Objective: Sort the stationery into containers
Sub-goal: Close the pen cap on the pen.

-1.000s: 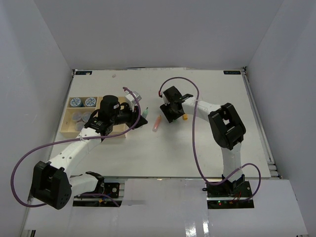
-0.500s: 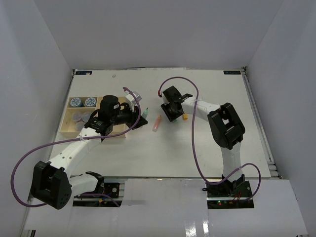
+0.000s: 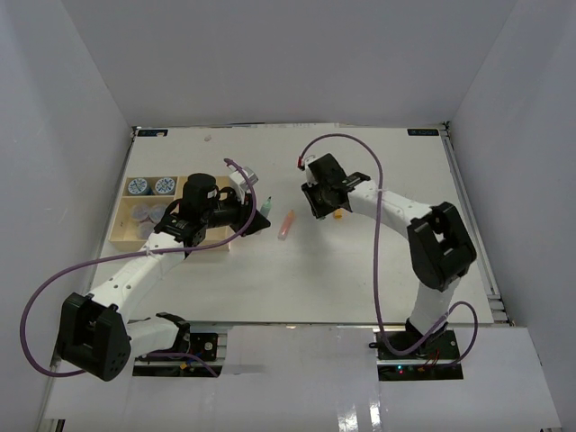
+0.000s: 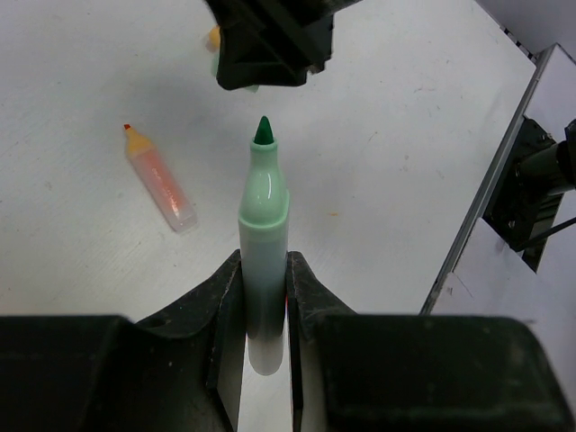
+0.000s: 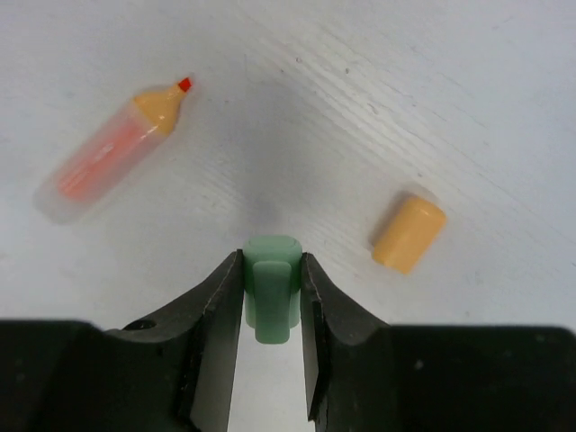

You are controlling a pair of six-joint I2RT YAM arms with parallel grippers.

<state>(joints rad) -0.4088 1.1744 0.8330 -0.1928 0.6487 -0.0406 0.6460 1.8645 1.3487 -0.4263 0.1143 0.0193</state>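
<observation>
My left gripper (image 4: 264,265) is shut on a pale green marker (image 4: 264,225), uncapped, its dark green tip pointing away from me. In the top view that marker (image 3: 266,206) hangs just right of the tray. My right gripper (image 5: 272,270) is shut on the green cap (image 5: 272,290) a little above the table. An uncapped orange marker (image 5: 112,153) lies on the table to its left, and the orange cap (image 5: 409,234) lies to its right. The wooden tray (image 3: 121,236) holds two blue-lidded jars (image 3: 149,186) and grey-purple jars (image 3: 144,214), partly hidden by my left arm.
The orange marker (image 3: 286,224) lies between the two grippers in the top view. White walls close the table on three sides. A metal rail (image 3: 472,234) runs along the right edge.
My right gripper has closed onto the green cap, and the right arm's elbow has swung out to the right. The left arm and its green marker have stayed put.
</observation>
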